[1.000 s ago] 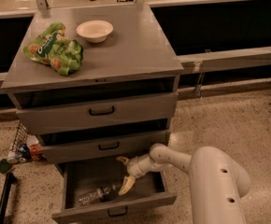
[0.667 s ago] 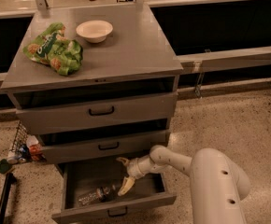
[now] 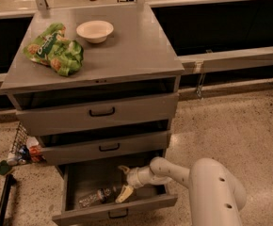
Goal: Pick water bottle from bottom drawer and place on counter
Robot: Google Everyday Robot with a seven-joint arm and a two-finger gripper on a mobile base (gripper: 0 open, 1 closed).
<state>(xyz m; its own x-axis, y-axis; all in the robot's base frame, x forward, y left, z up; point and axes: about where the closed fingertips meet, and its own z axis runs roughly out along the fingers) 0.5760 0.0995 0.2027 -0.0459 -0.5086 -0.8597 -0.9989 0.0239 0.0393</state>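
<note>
The bottom drawer (image 3: 80, 175) is pulled open at the foot of the cabinet. The water bottle (image 3: 96, 196) lies on its side in it, near the front, clear and crinkled. My gripper (image 3: 124, 182) reaches into the drawer from the right. Its yellowish fingers (image 3: 123, 194) are spread apart, one near the bottle's right end, one higher up. It holds nothing. The counter (image 3: 127, 51) is the grey top of the cabinet, well above the gripper.
A green chip bag (image 3: 54, 49) and a white bowl (image 3: 94, 31) sit on the counter's left and back. Two shallower drawers (image 3: 101, 111) stand slightly open above the bottom one. Clutter and a wire basket (image 3: 19, 147) lie on the floor at left.
</note>
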